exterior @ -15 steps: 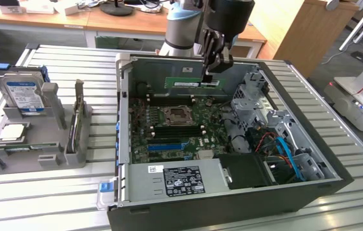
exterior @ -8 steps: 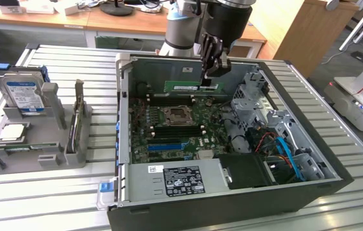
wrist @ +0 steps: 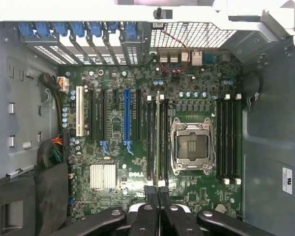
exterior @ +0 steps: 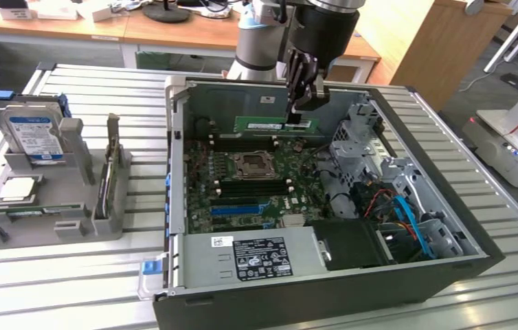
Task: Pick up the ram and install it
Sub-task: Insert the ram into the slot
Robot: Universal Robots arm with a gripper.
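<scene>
Now thin grn ram (wht label) clamped in claw.

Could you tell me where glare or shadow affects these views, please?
Exterior view: glare streaks the ribbed table; the case around the held ram is shaded. Wrist view: the case rim is washed out white, the motherboard has a glare patch near the DELL mark.

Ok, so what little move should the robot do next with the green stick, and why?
Probably lower it straight down. The gripper is shut on the ram, which hangs above the motherboard; in the wrist view its edge runs along the memory slots beside the CPU socket.
</scene>
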